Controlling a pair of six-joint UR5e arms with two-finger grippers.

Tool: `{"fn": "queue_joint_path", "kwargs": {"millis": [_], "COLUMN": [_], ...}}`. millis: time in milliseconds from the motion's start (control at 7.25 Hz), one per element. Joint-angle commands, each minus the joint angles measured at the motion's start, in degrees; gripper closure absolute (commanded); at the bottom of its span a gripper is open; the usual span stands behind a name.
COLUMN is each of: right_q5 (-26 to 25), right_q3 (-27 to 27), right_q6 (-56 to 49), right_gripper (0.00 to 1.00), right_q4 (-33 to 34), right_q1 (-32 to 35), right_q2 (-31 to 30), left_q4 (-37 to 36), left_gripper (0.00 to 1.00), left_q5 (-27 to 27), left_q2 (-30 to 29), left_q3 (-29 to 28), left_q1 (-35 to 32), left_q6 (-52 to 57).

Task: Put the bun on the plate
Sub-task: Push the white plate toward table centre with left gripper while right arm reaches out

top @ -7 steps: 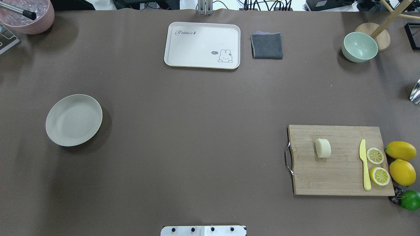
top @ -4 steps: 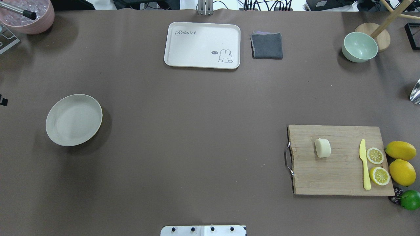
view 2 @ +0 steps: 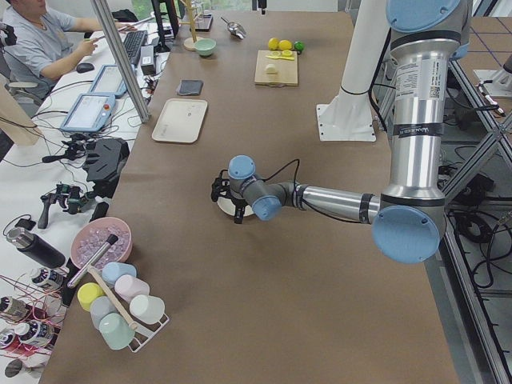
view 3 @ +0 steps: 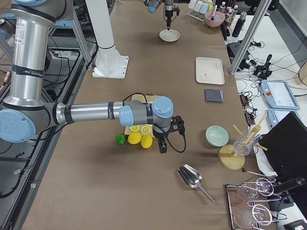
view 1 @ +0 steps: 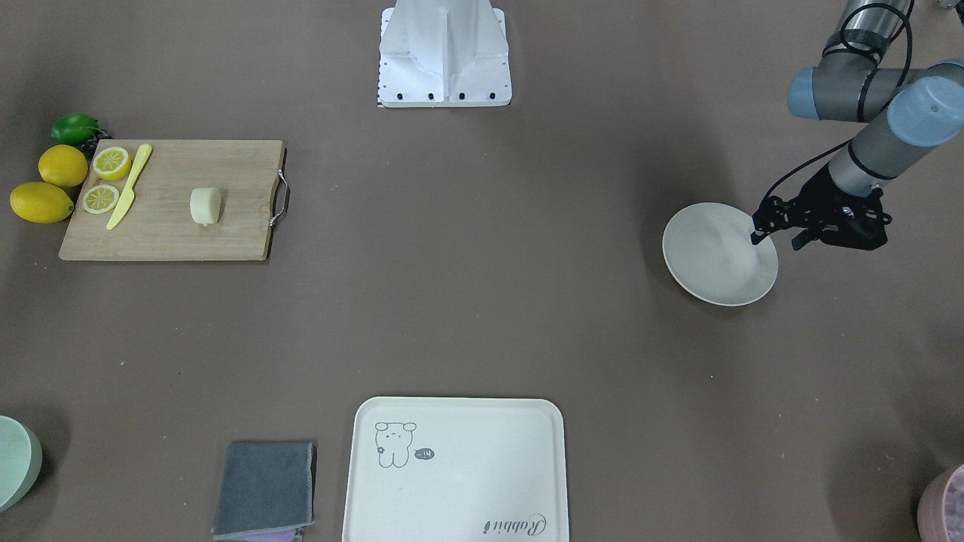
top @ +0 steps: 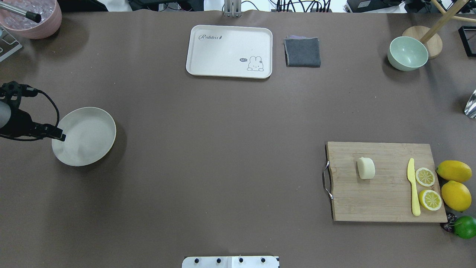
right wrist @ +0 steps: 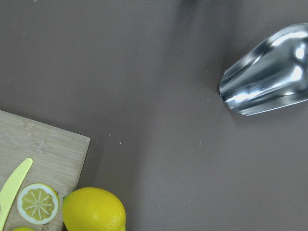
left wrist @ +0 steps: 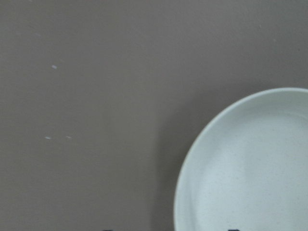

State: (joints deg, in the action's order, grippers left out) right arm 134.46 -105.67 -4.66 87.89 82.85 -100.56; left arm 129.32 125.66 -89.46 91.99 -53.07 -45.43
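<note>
The bun [top: 366, 168], a small pale cream lump, lies on the wooden cutting board [top: 386, 201] at the right; it also shows in the front view [view 1: 205, 205]. The empty off-white plate [top: 89, 137] sits at the table's left and fills the lower right of the left wrist view [left wrist: 255, 173]. My left gripper [view 1: 776, 241] hovers at the plate's outer rim with its fingers apart and nothing between them. My right gripper [view 3: 163, 143] shows in the exterior right view, beside the lemons, and is fully open.
On the board's right end lie a yellow knife [top: 412, 186] and two lemon slices [top: 425, 176], with whole lemons [top: 455, 195] and a lime [top: 465, 227] just beyond. A cream tray [top: 223, 52], grey cloth [top: 302, 52] and green bowl [top: 407, 53] line the far edge. A metal scoop [right wrist: 269, 72] lies right.
My left arm has come in from the table's left edge, and its gripper now stands at the plate's left rim. The bun and the plate have not moved.
</note>
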Motion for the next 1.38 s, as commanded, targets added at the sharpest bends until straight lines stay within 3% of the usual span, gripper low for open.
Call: {"fn": "queue_joint_path", "kwargs": {"millis": [0, 138, 414, 552, 828, 1103, 1241], "right_q5": [0.10, 0.10, 0.27, 1.93, 2.39, -2.60, -3.85], "right_q3": [0.03, 0.03, 0.03, -0.23, -2.85, -6.37, -7.43], "right_q6": [0.00, 0.00, 0.18, 0.70, 16.42, 33.50, 39.84], "right_gripper": [0.00, 0.00, 0.00, 0.01, 0.02, 0.02, 0.02], "right_q4": [0.00, 0.00, 0.00, 0.00, -0.08, -0.08, -0.08], "right_q1": [-0.06, -0.06, -0.15, -0.24, -6.26, -17.06, -21.81], "right_q2": [-0.07, -0.07, 0.10, 1.58, 7.19, 12.38, 14.23], "left_q4": [0.58, 0.50, 0.32, -0.90, -6.17, -7.58, -14.20], "left_gripper": [0.71, 1.00, 1.00, 1.00, 1.00, 1.00, 1.00], "left_q5": [0.02, 0.11, 0.72, 0.90, 1.17, -6.43, -10.05], "left_q2": [-0.63, -1.07, -1.77, -1.86, -9.98, -17.38, -23.25], "left_q3": [-1.11, -1.19, -0.32, 3.34, 8.11, 8.30, 8.21], "left_q1": [0.86, 0.77, 0.77, 0.69, 1.73, 11.54, 14.63], "left_q6": [-0.63, -0.72, -0.98, -2.72, -16.90, -30.02, -33.12]}}
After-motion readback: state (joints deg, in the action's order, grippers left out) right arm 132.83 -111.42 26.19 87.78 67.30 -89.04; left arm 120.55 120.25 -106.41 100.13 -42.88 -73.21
